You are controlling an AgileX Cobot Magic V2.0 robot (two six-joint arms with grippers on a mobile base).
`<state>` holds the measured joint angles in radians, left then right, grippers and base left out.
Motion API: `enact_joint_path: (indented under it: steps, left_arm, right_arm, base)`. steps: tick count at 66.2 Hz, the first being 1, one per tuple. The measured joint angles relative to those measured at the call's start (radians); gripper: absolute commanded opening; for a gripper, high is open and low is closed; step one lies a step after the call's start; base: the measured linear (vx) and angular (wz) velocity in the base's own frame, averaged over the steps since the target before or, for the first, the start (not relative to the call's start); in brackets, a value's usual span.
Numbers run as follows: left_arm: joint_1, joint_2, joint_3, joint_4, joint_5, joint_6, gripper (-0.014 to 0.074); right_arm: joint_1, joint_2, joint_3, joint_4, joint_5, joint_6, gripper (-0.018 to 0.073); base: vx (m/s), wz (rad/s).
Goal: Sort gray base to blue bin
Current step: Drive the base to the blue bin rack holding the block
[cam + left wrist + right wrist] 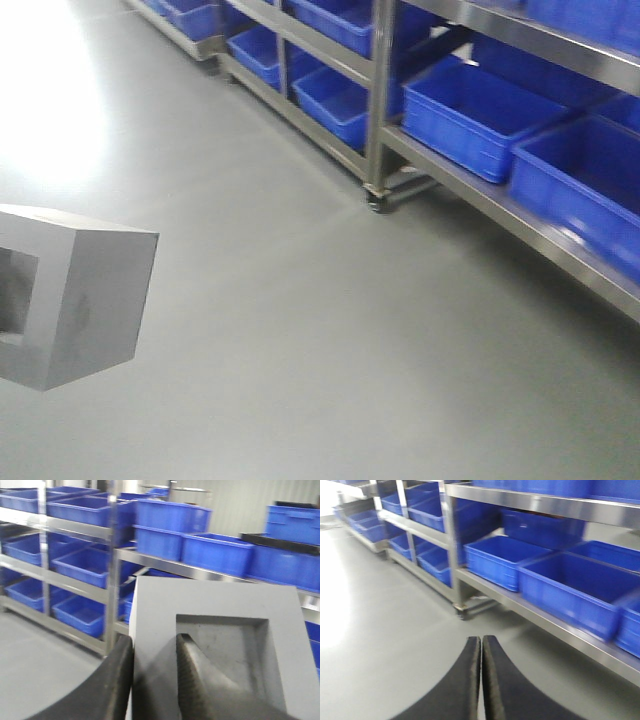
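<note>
The base (95,290) hangs in the air at the left of the front view, above the floor (300,330). The left gripper (154,647) holds it, its 2 fingers (117,680) clamped on 1 wall of the recess (230,645), 1 finger inside the hollow and 1 on the outer face. The right gripper (481,645) is closed on nothing, its fingers touching. The block looks stiff and matte, probably light and foam-like, so it should grip well. Held off-centre by 1 wall, though, it may tilt if swung fast. That wall seems the right hold, since the full faces look too wide for the jaws. Many blue bins (470,115) sit on a steel rack (378,100) to the right, well apart from the block. The shelf (540,45) above them limits headroom, so the block likely has to go in low over a front rim. The floor between is open.
</note>
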<state>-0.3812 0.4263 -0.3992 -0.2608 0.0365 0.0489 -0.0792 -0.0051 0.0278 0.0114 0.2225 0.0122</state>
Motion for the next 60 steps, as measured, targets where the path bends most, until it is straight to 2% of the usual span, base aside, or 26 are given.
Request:
enact_joint_path:
  steps: [37, 60]
  left_arm:
    - [0.0, 0.0, 0.0, 0.0, -0.001, 0.0, 0.0002]
    - [0.0, 0.0, 0.0, 0.0, 0.0, 0.0, 0.0002]
  right_arm:
    - [0.0, 0.0, 0.0, 0.0, 0.0, 0.0, -0.0005]
    - [0.0, 0.0, 0.0, 0.0, 0.0, 0.0, -0.0005]
  base:
    - [0.32, 0.6]
    - [0.38, 0.32]
